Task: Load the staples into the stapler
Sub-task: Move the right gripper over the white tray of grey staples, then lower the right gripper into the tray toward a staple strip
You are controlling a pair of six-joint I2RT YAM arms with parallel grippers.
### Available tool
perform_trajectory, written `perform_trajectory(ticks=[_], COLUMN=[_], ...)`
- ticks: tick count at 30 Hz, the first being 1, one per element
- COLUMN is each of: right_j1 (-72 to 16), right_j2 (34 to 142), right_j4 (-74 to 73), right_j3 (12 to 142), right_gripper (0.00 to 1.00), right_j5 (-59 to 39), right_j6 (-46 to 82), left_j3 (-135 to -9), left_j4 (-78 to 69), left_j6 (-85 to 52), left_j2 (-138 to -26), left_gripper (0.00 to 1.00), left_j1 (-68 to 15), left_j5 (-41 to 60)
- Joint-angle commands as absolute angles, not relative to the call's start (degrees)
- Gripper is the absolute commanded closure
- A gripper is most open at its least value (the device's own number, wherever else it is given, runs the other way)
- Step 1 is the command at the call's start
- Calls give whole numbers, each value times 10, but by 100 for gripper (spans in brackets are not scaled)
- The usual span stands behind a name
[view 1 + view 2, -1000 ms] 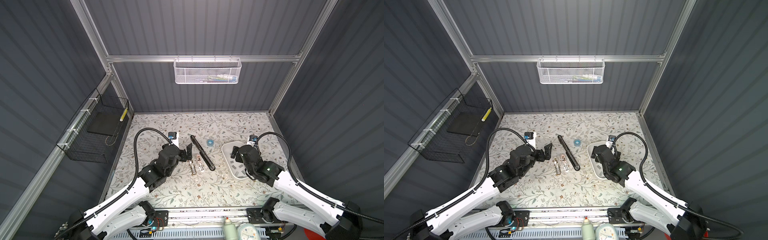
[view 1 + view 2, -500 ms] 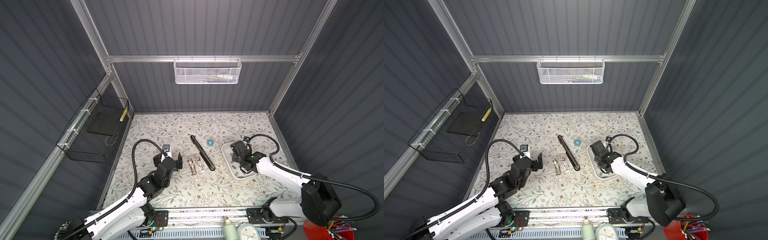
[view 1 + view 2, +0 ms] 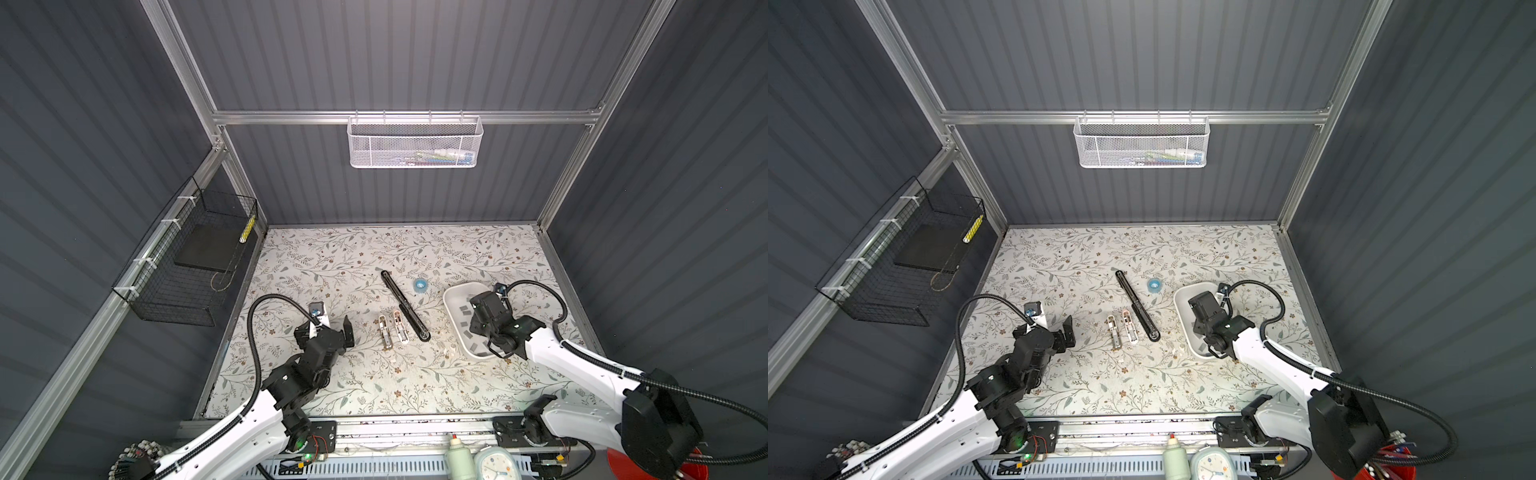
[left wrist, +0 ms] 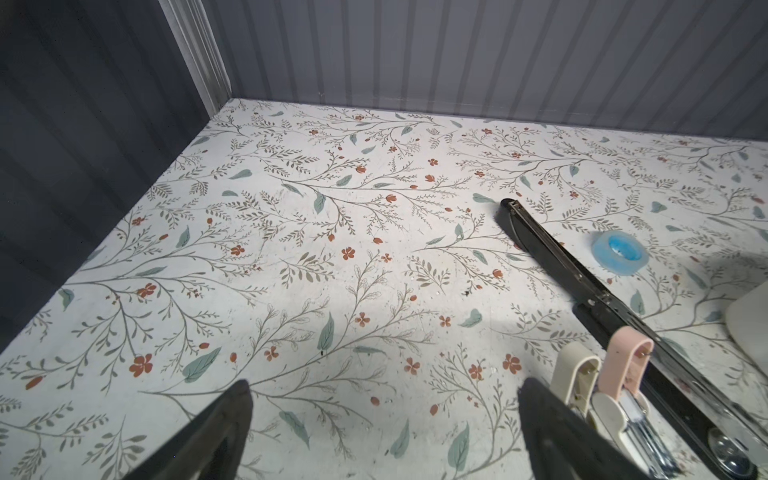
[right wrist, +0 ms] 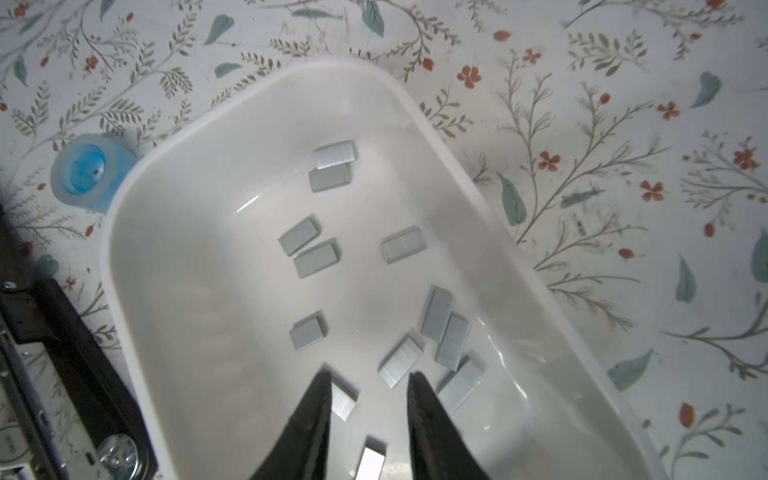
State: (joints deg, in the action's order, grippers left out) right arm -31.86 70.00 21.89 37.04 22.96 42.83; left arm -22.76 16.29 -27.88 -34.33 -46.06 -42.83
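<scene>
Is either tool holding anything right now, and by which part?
Nothing is held. The right tool hovers above the staple strips in the tray without touching them; the left tool is open and empty.

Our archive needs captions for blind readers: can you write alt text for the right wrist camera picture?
A white tray holds about a dozen small grey staple strips, scattered loose. Two black jaws, a gap between them, hang over a few of the strips. Beside the tray on the flowered table lie a blue tape roll and part of a black stapler.

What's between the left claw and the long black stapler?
A cream stapler and a pink stapler lie between the left gripper and the black stapler, in both top views.
</scene>
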Motion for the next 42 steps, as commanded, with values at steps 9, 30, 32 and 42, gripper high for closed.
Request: perform_trajectory(ticks=[9,30,32,42], right_j1=[-323,-343,-345,-356], right_j2=[728,775,782,808], right_j4=[140,15,14,65], right_j3=[328,344,353,428], right_gripper=[72,66,66,57], right_j5=[135,38,35,118], right_j6=[453,490,489,453], left_j3=[-197,-189,-189,-187], left_j4=[220,208,208,210], left_j6=[-321,-313,-311,-311], left_j2=[-263,-255,-255,-246], left_gripper=[0,0,0,0], left_j1=[-461,-461,-461,-461], left_j5=[-351,-329,-328,-327])
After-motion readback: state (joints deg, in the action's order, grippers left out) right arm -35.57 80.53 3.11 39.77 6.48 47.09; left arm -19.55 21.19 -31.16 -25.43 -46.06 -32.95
